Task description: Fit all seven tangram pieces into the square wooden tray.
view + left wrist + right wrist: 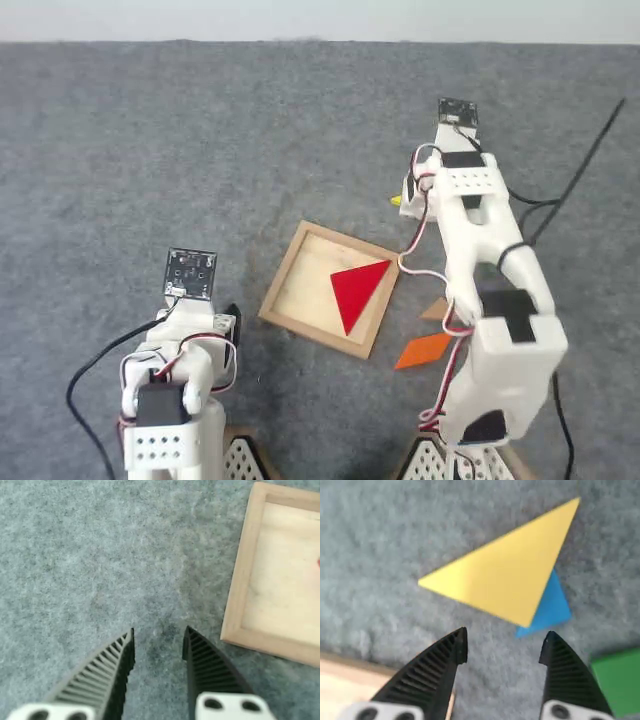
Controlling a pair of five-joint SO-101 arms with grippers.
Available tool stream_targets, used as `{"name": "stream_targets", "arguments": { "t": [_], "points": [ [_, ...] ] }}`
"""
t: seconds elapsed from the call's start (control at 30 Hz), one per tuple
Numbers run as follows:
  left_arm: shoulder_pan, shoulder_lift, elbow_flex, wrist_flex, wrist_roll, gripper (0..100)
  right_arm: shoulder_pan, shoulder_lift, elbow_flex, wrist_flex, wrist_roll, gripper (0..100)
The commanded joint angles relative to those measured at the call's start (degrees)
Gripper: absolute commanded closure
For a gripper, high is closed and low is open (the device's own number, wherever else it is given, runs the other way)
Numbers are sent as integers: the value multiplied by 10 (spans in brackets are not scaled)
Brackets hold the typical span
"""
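The square wooden tray (pixel 283 283) lies tilted mid-table with a red triangle (pixel 355 288) inside it. My left gripper (pixel 158 641) is open over bare carpet, the tray's corner (pixel 239 630) just beside it. My right gripper (pixel 504 644) is open just short of a yellow triangle (pixel 505 577), which overlaps a blue piece (pixel 549 608); a green piece (pixel 617 677) lies beside one finger. In the high view the right arm (pixel 470 215) stretches past the tray's right side and covers most of these pieces, leaving a yellow tip (pixel 396 200). An orange parallelogram (pixel 423 350) and a tan piece (pixel 436 309) lie right of the tray.
Grey carpet (pixel 150 150) covers the table, with wide free room at the left and back. The left arm (pixel 180 370) sits near the front edge, left of the tray. Cables run along both arms.
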Motion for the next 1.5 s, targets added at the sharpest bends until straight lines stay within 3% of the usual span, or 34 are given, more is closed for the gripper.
{"name": "stream_targets", "arguments": {
  "t": [0.0, 0.33, 0.63, 0.83, 0.97, 1.13, 1.2, 1.33, 1.47],
  "points": [
    [1, -16, -5, 5, -4, 847, 3, 36, -92, 2, -44, 751],
    [1, -16, -5, 5, -4, 847, 6, 167, -200, 7, -55, 753],
    [1, -16, -5, 5, -4, 847, 6, 182, -212, 9, -51, 751],
    [1, -16, -5, 5, -4, 847, 7, 182, -309, 130, 10, 750],
    [1, -16, -5, 5, -4, 847, -2, 182, -367, 166, -63, 753],
    [1, -16, -5, 5, -4, 847, -9, 182, -386, 142, -287, 749],
    [1, -16, -5, 5, -4, 847, -9, 185, -383, 123, -342, 726],
    [1, -16, -5, 5, -4, 847, -10, 210, -386, 89, -370, 644],
    [1, -16, -5, 5, -4, 847, -7, 240, -386, 58, -369, 630]
  ]
}}
